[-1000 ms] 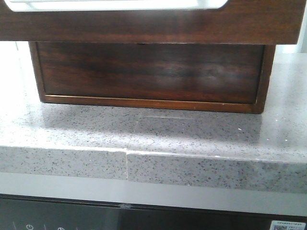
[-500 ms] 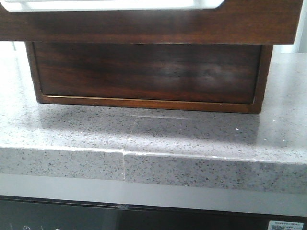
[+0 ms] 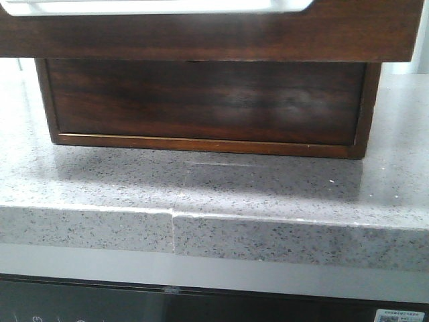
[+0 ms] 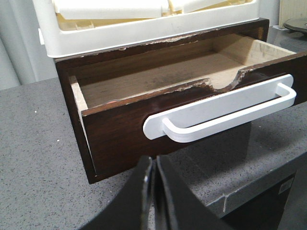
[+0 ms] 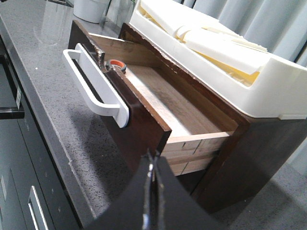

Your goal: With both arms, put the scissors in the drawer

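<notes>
Grey speckled counter [image 3: 201, 194] carries the drawer [image 4: 158, 86], pulled open, white handle [image 4: 220, 112] out front. Scissors mostly hidden, only an orange-ringed bit [image 5: 115, 64] shows inside. Left gripper [image 4: 154, 191] and right gripper [image 5: 151, 191] both pinched closed, holding nothing.

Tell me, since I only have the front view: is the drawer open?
Observer: Yes. The left wrist view shows the drawer pulled well out, with its white handle facing the camera.
Operator: Is anything inside it?
Observer: In the right wrist view, a small orange-rimmed round thing sits in the corner just behind the front panel. I cannot tell whether it belongs to the scissors.
</notes>
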Controlling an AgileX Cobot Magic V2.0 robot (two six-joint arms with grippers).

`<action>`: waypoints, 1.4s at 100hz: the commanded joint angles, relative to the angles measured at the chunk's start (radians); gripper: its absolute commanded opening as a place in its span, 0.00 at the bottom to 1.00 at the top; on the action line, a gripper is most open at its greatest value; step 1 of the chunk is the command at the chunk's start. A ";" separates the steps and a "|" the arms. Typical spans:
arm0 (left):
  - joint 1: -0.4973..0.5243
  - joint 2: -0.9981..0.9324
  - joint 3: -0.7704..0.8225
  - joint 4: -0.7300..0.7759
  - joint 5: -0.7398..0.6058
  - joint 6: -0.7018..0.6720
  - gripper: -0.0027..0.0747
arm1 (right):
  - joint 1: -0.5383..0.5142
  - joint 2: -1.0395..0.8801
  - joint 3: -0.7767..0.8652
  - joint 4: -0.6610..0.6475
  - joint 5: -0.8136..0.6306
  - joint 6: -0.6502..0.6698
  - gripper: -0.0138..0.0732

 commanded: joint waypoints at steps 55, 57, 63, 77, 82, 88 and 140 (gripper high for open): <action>0.160 -0.153 0.350 0.101 -0.619 0.010 0.01 | 0.000 0.013 -0.022 -0.028 -0.079 0.001 0.11; 0.178 -0.173 0.368 0.107 -0.637 0.010 0.01 | 0.000 0.013 -0.022 -0.028 -0.079 0.001 0.11; 0.217 -0.226 0.434 0.135 -0.633 -0.011 0.01 | 0.000 0.013 -0.022 -0.028 -0.079 0.001 0.11; 0.260 -0.306 0.511 0.259 -0.519 -0.247 0.01 | 0.000 0.013 -0.022 -0.028 -0.079 0.001 0.11; 0.262 -0.321 0.530 0.300 -0.495 -0.330 0.01 | 0.000 0.013 -0.022 -0.028 -0.079 0.001 0.11; 0.262 -0.342 0.562 0.324 -0.480 -0.429 0.01 | 0.000 0.013 -0.022 -0.028 -0.079 0.001 0.11; 0.262 -0.349 0.628 0.311 -0.274 -0.486 0.01 | 0.000 0.013 -0.022 -0.028 -0.079 0.001 0.11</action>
